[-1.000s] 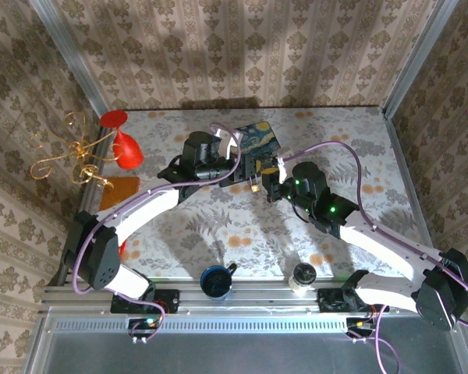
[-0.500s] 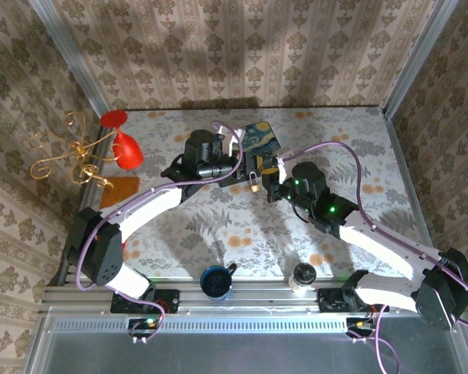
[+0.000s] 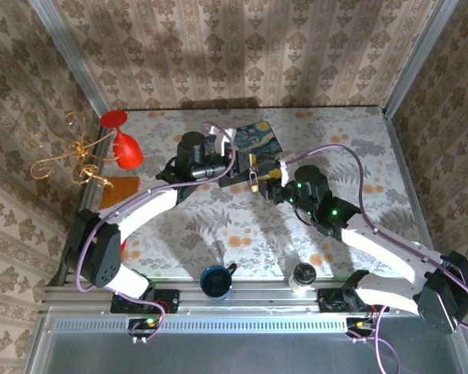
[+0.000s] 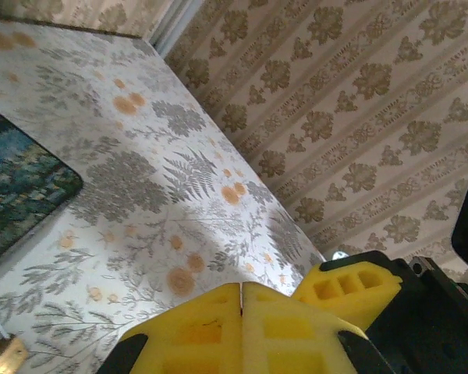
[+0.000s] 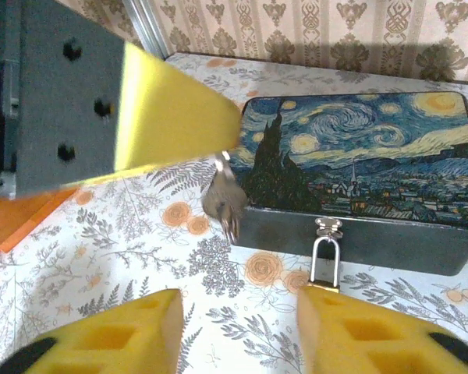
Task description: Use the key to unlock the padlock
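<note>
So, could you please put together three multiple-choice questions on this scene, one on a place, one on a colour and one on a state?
1. Where does the padlock hang?
A. On the gold wire ornament
B. From the clasp on the front wall of the painted box
C. On the blue cup's rim

2. What colour is the wine glass?
A. Red
B. Green
C. Clear

3. How do the jaws of the right gripper stand?
A. Shut on the padlock
B. Shut on the key
C. Open, with nothing between them

Answers: 1 B, the right wrist view shows the shackle hanging through the clasp. 2 A, the bowl and foot are red in the top view. 3 C, its yellow fingers stand apart with nothing between them.
</note>
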